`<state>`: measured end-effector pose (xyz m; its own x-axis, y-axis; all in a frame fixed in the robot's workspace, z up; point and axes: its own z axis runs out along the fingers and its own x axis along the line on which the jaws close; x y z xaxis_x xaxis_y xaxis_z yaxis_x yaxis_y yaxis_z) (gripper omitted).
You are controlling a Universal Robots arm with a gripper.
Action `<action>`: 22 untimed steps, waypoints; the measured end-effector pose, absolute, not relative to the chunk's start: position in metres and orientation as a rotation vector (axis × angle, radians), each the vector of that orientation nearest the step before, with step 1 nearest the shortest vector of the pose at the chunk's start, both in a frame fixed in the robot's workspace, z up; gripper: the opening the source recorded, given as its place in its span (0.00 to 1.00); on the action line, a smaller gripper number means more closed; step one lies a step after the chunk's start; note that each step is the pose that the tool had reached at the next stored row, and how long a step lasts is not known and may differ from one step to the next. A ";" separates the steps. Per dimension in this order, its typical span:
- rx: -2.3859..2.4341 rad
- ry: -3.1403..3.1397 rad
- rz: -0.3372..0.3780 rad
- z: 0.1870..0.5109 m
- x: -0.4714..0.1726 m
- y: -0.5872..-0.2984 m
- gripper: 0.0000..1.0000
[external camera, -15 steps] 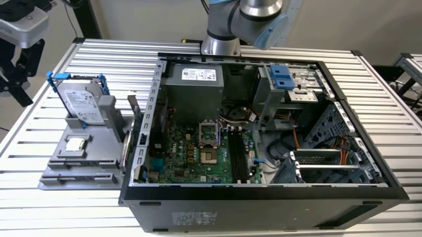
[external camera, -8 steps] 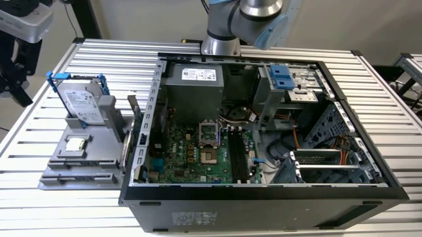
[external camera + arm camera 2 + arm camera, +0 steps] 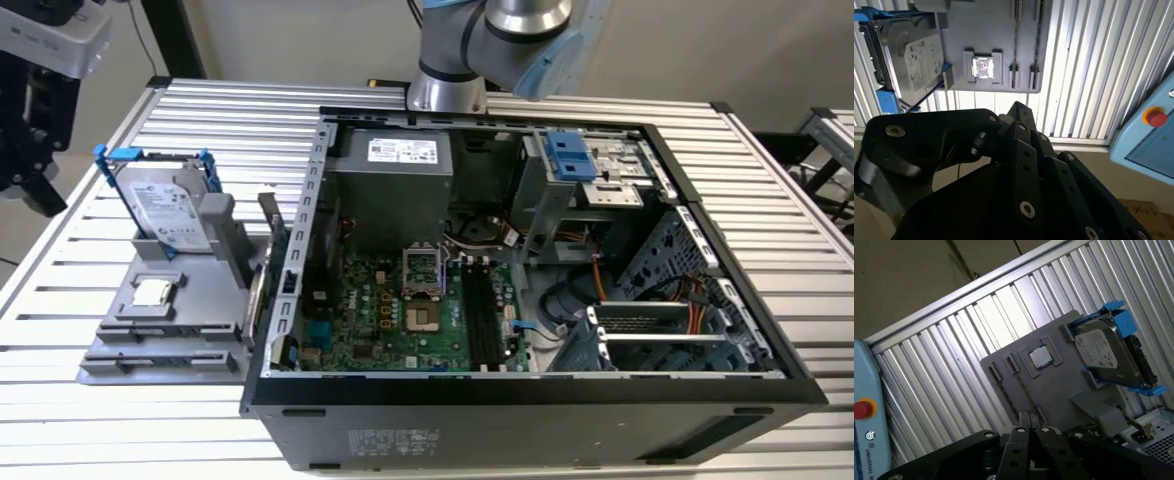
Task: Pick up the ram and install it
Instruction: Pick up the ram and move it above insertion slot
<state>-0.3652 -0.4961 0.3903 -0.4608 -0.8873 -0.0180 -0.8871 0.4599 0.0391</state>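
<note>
The ram (image 3: pixel 274 228) is a thin strip standing on edge in the grey holder (image 3: pixel 160 340), in a long slot at the holder's front in the exterior view. The motherboard (image 3: pixel 387 320) lies in the open case, and its long black memory slots (image 3: pixel 487 315) are bare. My gripper (image 3: pixel 1034 432) hangs high above the holder and looks down on it. Its dark fingers (image 3: pixel 1019 107) are drawn together with nothing between them. In the exterior view the arm's lower part (image 3: pixel 494 40) rises behind the case.
A silver hard drive in a blue frame (image 3: pixel 160 205) leans in the holder, and a small square silver chip (image 3: pixel 151 292) lies in front of it. The case (image 3: pixel 534 400) stands on a ribbed metal table (image 3: pixel 80 440). A blue pendant with a red button (image 3: pixel 1156 118) hangs beside the table.
</note>
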 end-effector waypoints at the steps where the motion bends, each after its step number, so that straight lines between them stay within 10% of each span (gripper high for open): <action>1: 1.653 -2.665 -0.067 0.390 -0.365 -0.496 0.00; 22: 2.130 -2.304 -0.055 0.384 -0.365 -0.496 0.00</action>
<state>-0.3652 -0.4961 0.3836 -0.0786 -0.9967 -0.0208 -0.9965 0.0780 0.0283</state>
